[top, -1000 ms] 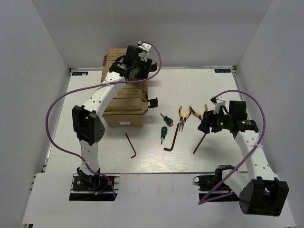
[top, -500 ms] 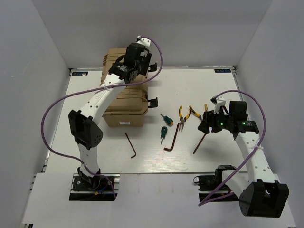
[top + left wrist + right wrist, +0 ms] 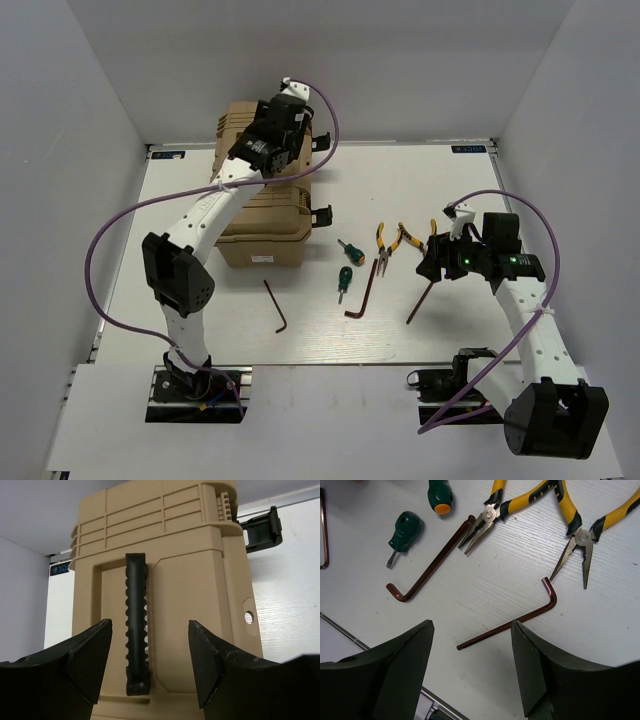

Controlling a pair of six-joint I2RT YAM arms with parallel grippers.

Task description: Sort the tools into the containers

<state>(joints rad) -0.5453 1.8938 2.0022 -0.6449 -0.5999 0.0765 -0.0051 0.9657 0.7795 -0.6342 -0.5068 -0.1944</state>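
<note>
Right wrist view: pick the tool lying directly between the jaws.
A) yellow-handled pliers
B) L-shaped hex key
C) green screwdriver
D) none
B: a dark L-shaped hex key lies flat in the gap between the open jaws of the right gripper.

The toolbox (image 3: pixel 185 605) is finished in plain tan with raised ribs, and is fitted with a black ridged handle (image 3: pixel 136 625) and black latches (image 3: pixel 260 527). Right of the toolbox, the screwdrivers (image 3: pixel 406 529) are handled in dark green, one capped in orange, and the pliers (image 3: pixel 520 502) are sleeved in yellow and black. The hex keys (image 3: pixel 510 625) are coloured dark reddish brown against the white table (image 3: pixel 485 595).
</note>
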